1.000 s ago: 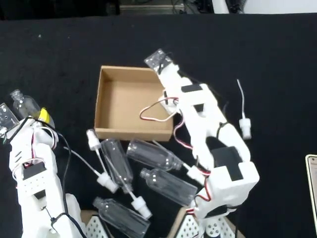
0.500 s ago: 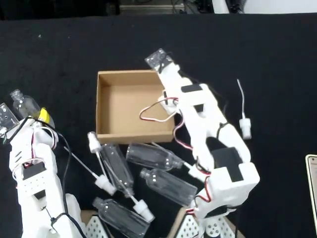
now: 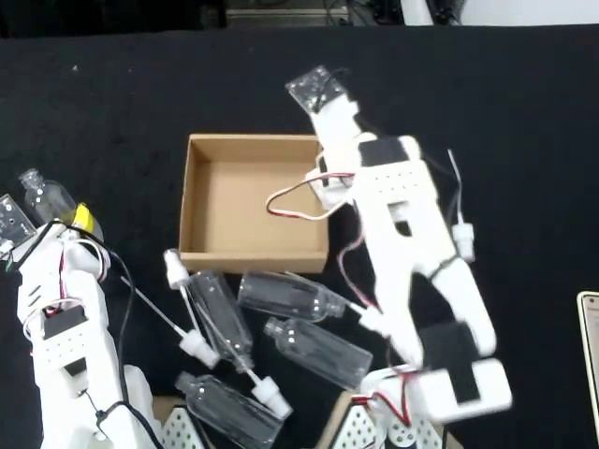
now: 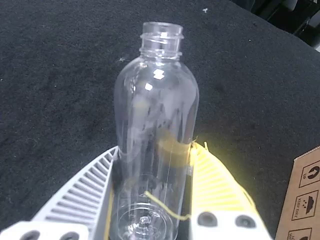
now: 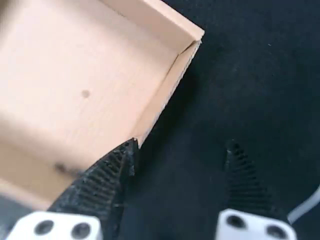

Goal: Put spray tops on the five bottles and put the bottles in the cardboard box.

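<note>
A clear bottle with a bare neck and no top sits between the white and yellow fingers of my left gripper, which is shut on it; this is at the table's left edge. My right gripper is open and holds nothing. It hangs over the far right corner of the cardboard box, one black finger by the box wall and the other over the cloth. The box has nothing in it. Several clear bottles and spray tops lie in front of it.
One loose spray top with its tube lies to the right of the right arm. A flat white object shows at the right edge. Black cloth covers the table, with open room behind the box.
The right arm has stretched farther back and swung right, off the box's right edge. The box has shifted and turned slightly. The left arm and its bottle have kept still.
</note>
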Available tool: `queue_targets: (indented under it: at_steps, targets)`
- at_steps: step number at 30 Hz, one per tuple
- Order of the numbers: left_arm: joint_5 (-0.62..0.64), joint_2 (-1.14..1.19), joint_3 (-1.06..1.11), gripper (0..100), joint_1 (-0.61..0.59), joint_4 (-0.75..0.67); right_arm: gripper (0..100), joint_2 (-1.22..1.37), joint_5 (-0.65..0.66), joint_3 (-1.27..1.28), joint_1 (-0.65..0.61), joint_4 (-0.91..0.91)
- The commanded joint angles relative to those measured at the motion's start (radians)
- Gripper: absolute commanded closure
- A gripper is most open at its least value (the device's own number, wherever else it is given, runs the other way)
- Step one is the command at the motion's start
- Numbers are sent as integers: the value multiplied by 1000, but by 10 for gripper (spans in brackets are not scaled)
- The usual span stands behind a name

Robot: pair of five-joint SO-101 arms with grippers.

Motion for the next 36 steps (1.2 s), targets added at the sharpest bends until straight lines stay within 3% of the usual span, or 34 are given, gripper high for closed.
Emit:
queue_targets:
  at_steps: [1,6,11,23,27,29,31,33,36]
  targets:
    - [0,-8,1,942,7,-18,792,-131,0,-64,198,120]
    - [0,-8,1,942,7,-23,793,-108,137,8,506,100]
    - [0,-8,1,942,8,-23,733,-10,255,99,635,-2]
    - [0,-8,2,942,8,-21,723,314,358,113,704,-249]
    - [0,-8,2,942,8,-21,871,348,344,97,706,-250]
    - [0,-8,2,942,8,-21,995,329,261,90,707,-236]
    - [0,-8,2,942,8,-21,959,292,135,90,733,-213]
    - [0,-8,2,942,8,-20,992,248,-15,90,764,-195]
    - [0,-8,2,942,8,-18,988,194,-359,96,835,-160]
